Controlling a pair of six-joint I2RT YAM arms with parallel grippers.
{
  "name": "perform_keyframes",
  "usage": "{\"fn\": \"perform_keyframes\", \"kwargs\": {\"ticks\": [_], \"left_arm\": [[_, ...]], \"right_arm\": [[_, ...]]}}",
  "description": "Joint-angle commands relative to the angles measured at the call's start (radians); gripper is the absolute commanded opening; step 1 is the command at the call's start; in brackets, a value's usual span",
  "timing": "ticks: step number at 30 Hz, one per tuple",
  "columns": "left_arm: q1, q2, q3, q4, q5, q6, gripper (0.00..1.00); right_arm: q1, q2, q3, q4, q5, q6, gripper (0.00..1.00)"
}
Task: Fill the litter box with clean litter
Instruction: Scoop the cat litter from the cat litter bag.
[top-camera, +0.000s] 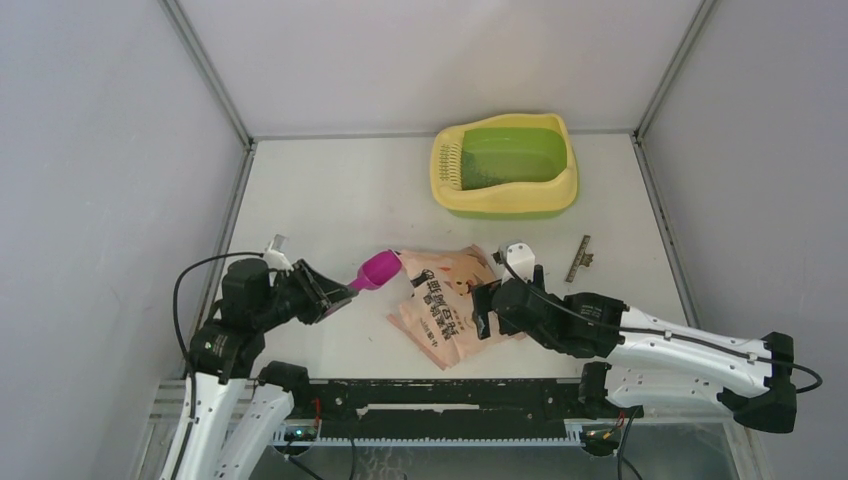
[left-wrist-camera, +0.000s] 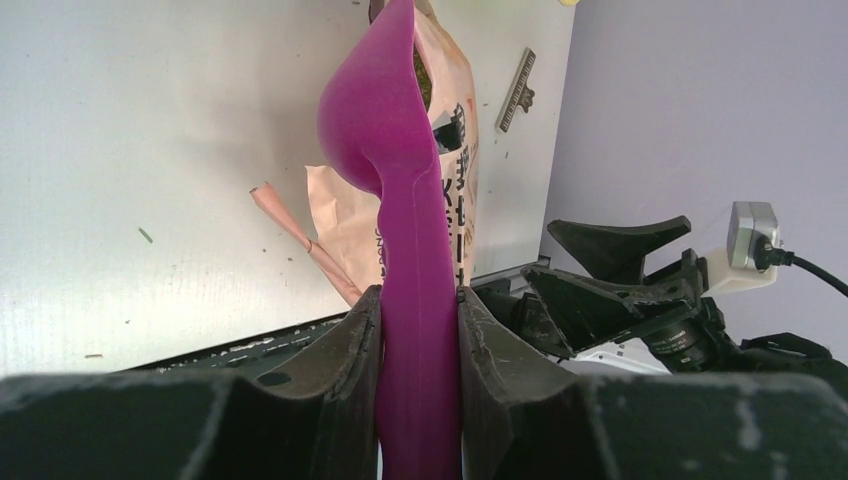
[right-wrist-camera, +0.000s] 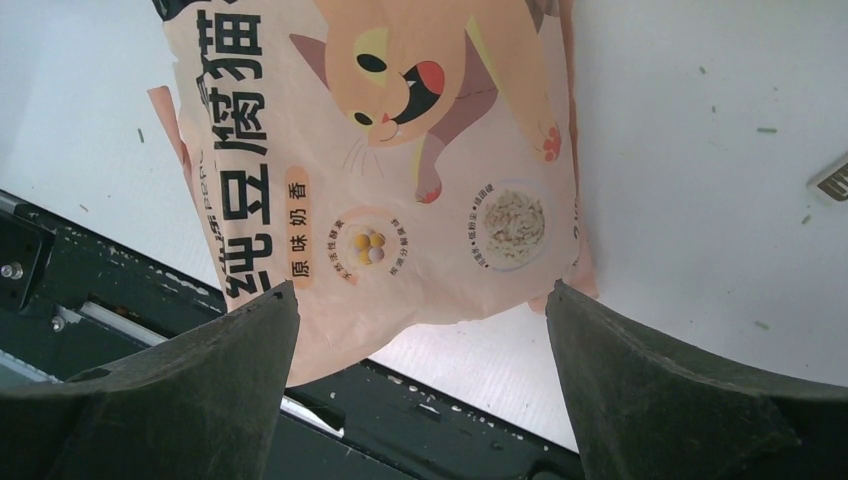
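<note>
Presently, the left claw is clenching the handle of the magenta plastic scoop. Its two pads are pressing on either side of the handle, with no gap showing in the left wrist view. The scoop's bowl is reaching out ahead of that claw and is lying at the open mouth of the peach-pink printed bag. The right claw is standing fully released, grasping nothing, with its jaws spread wide over the bag's nearest end.

The step in hand is judged to be loading the scoop from the bag. To do it well, the right claw should be closing on the bag end below it and pinning it before the left claw pushes. Otherwise the limp bag is likely to slide away ahead of the bowl. The bowl should be entering along the bag's length, then coming out level.

The large pale-yellow plastic litter box with a lime-green basin is sitting on the white table, well ahead of both claws. It is lying off to the right of the left claw and nearly straight ahead of the right one. Its long axis is running side to side across the claws' line of reach. The slotted grille end is pointing toward the left claw's side. Whether the basin is holding any litter cannot be told.
</note>
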Motion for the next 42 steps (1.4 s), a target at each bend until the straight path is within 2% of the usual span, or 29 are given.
{"fn": "perform_keyframes", "kwargs": {"ticks": [1,9,17,24,31,36,42], "left_arm": [[0.004,0.009,-0.01,0.086,0.028,-0.011,0.03],[0.004,0.038,-0.047,0.149,0.067,-0.015,0.03],[-0.005,0.04,-0.104,0.176,0.092,-0.006,0.04],[-0.007,0.059,-0.081,0.152,0.093,0.035,0.04],[-0.007,0.064,-0.074,0.145,0.106,0.073,0.03],[-0.007,0.091,-0.07,0.207,0.166,0.081,0.04],[-0.007,0.076,-0.102,0.28,0.239,0.021,0.05]], "right_arm": [[-0.018,-0.01,-0.012,0.077,-0.022,-0.034,0.99],[-0.088,-0.011,-0.018,0.087,-0.058,-0.054,0.99],[-0.307,0.049,-0.018,0.162,-0.155,-0.104,0.99],[-0.502,0.2,-0.016,0.275,-0.279,-0.143,0.99],[-0.544,0.393,0.002,0.358,-0.321,-0.194,0.99],[-0.546,0.428,0.002,0.376,-0.337,-0.204,0.99],[-0.546,0.437,0.002,0.366,-0.319,-0.224,0.99]]}}
